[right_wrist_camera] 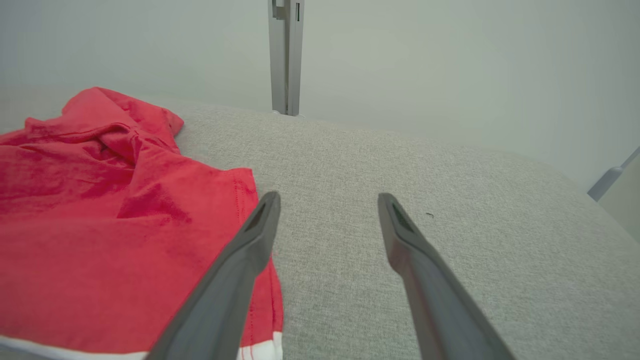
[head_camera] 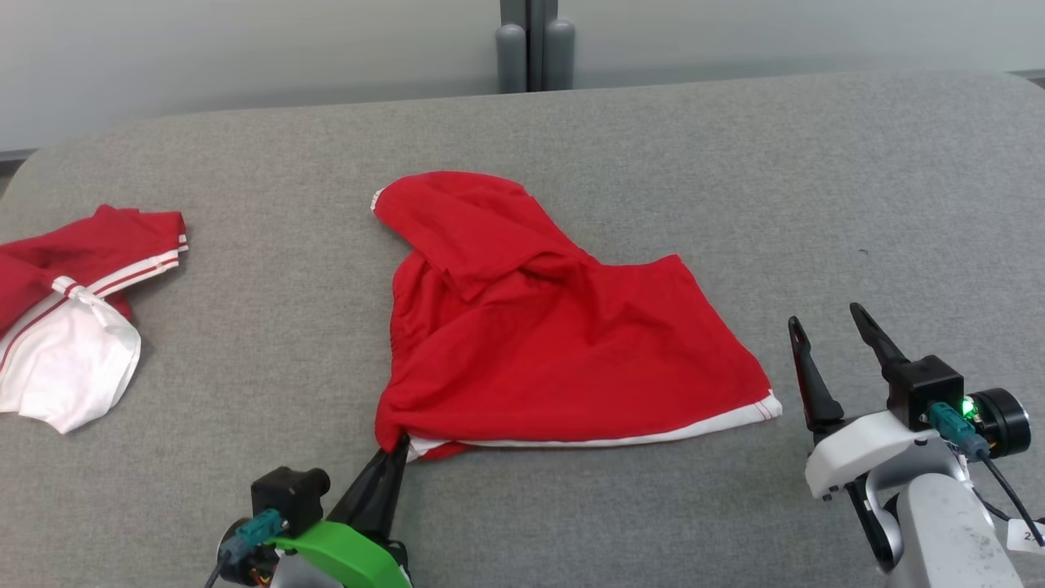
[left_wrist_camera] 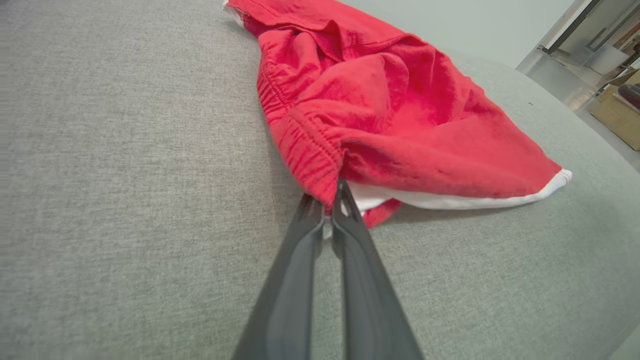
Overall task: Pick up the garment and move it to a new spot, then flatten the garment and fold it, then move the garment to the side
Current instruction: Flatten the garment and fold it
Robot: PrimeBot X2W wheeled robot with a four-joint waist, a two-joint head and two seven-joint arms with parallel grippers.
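Pinching the near-left corner of the red garment [head_camera: 555, 343], the left gripper [head_camera: 400, 445] had its fingers closed tight on the waistband, while the right gripper [head_camera: 824, 317] hovered with its jaws spread wide and empty, just right of the white-trimmed hem. The garment lay in the middle of the grey padded table [head_camera: 735, 147], its far part folded over and rumpled, so I judged the flattening step in hand. The next move seemed to call for the right gripper to take the near-right corner and draw the cloth taut. Another red-and-white garment [head_camera: 73, 327] sat well off at the left edge, perhaps shorts, though too bunched to tell. The doubled-over far flap looked the one snag
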